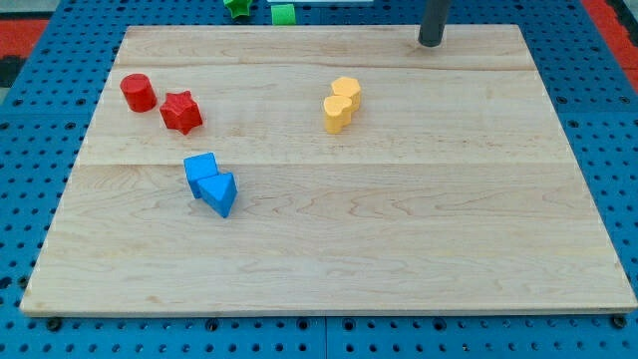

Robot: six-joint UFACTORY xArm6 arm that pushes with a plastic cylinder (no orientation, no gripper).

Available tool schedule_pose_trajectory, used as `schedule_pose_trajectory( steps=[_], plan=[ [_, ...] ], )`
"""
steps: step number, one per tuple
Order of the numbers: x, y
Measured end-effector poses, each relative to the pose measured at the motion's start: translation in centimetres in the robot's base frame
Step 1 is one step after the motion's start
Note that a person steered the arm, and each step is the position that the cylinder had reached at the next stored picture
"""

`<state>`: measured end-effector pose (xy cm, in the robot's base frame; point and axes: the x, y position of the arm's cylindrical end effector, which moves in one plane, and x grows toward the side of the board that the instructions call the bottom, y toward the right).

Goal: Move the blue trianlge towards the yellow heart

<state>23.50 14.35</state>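
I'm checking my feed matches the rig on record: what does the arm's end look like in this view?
Only a short length of it shows: a straight, dark grey cylindrical rod entering from the view's top, ending in a blunt round tip. It looks plain and matte, with no cables, markings or end effector jaws visible. The arm above is out of frame.

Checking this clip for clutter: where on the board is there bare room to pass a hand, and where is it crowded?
Bare: the view's right half and the whole bottom strip below the blue triangle. Crowded: the left, where the blue cube touches the triangle, near the red cylinder and red star. Two yellow blocks sit mid-top. My tip is top right.
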Motion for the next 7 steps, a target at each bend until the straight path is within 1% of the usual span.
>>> schedule_pose_trajectory(
  steps=[1, 3, 4, 5, 6, 7],
  plan=[
    [0.8, -0.2],
    [1.0, 5.1],
    [1.9, 5.7],
    [6.2, 5.4],
    [9.1, 3.6],
    [12.4, -3.6]
  ],
)
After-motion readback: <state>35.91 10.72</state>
